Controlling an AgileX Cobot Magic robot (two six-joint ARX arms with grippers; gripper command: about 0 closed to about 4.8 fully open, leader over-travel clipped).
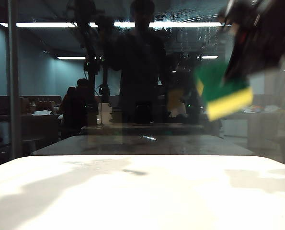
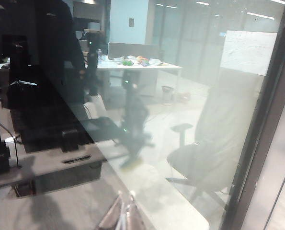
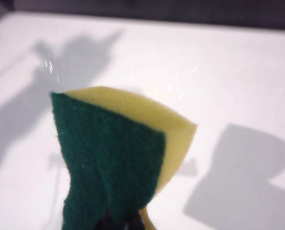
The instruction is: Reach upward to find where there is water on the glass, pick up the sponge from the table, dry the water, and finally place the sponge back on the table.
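My right gripper is up in the air at the upper right of the scene, jaws clamped tight on the sponge, which is pinched and folded so its dark green scouring face bulges toward my wrist camera and the yellow foam peeks out behind. The sponge hangs well above the table, its long axis tilted, yellow edge lowest.

As for where the water lies from my jaws: pale droplets and thin drip streaks speckle the glass high up, near the bright light strip, up and a little left of the sponge, and farther away from me. I judge I need to go down until the foam meets the table.

My left gripper points at the glass, fingertips close together and holding nothing; the right arm is plainly nearer the wet patch.
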